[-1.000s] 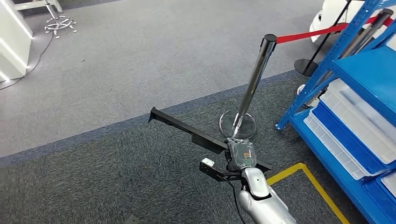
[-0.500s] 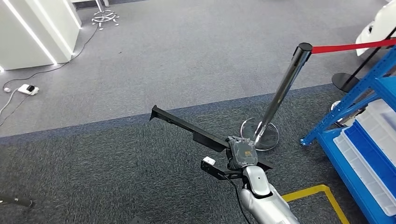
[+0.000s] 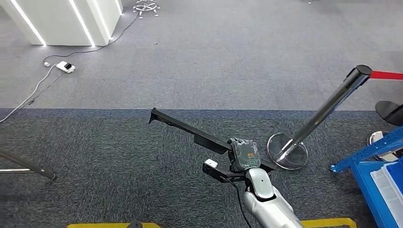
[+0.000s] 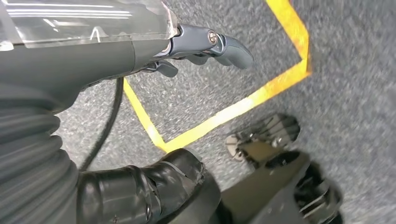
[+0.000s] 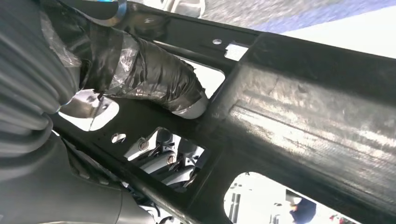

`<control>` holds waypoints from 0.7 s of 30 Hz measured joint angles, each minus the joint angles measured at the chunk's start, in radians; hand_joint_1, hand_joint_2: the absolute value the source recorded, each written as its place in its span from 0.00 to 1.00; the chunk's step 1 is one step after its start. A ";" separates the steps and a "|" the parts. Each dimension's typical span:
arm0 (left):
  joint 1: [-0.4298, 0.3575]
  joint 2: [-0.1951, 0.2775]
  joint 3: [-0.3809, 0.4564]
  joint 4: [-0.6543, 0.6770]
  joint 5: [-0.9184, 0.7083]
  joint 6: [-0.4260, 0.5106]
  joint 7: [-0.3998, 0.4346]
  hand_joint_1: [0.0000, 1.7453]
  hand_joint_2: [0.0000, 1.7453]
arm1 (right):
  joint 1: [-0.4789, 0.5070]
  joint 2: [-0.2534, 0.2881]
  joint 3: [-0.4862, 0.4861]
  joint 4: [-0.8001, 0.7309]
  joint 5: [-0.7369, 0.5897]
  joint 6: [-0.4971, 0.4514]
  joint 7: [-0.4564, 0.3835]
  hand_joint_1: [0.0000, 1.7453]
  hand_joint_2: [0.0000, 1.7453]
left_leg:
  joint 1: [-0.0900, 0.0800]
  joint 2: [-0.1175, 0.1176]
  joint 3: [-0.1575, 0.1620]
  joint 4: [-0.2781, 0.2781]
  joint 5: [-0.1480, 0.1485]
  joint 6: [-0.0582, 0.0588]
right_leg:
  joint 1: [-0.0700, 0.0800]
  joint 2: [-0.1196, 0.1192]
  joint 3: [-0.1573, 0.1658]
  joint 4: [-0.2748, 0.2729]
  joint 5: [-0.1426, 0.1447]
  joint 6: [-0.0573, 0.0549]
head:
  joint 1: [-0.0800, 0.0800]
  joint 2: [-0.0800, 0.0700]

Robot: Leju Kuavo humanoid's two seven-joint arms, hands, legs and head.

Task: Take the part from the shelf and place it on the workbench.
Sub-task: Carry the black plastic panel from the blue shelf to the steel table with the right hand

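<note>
Low in the head view, my right hand [image 3: 244, 154] clamps the part [image 3: 190, 130] near one end. Long, stiff and probably light, so I'd guess it levers hard; left hand [image 4: 140, 51] hangs with fingers apart.

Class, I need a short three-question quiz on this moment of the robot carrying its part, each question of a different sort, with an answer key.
1. True or false: the right robot hand holds the long black part.
2. Multiple choice: the chrome stanchion post stands on a) the blue shelf, b) the carpet, c) a workbench.
3. Fill in: the left robot hand hangs above a ______ line on the carpet and holds nothing.

Key: 1 true; 2 b; 3 yellow.
</note>
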 joint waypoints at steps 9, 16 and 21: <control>0.002 -0.001 0.000 0.000 0.000 0.001 0.000 0.00 1.00 | 0.002 -0.002 0.004 0.000 0.000 0.001 0.000 1.00 1.00 | 0.006 -0.116 -0.016 0.018 -0.006 -0.025 | -0.002 0.092 0.061 -0.222 0.146 -0.017 | 0.000 0.000; 0.002 -0.001 0.000 0.000 0.000 0.002 0.001 0.00 1.00 | 0.001 0.000 0.005 -0.003 0.000 0.002 0.000 1.00 1.00 | 0.010 0.009 -0.142 0.266 -0.120 -0.053 | -0.001 -0.005 0.086 -0.247 0.148 -0.044 | -0.004 0.000; 0.005 0.000 0.000 0.000 0.000 0.003 0.001 0.00 1.00 | 0.002 0.001 0.005 -0.003 0.000 0.002 0.000 1.00 1.00 | 0.011 0.063 -0.041 0.075 -0.020 -0.053 | 0.002 -0.068 0.096 -0.238 0.130 -0.028 | -0.003 0.000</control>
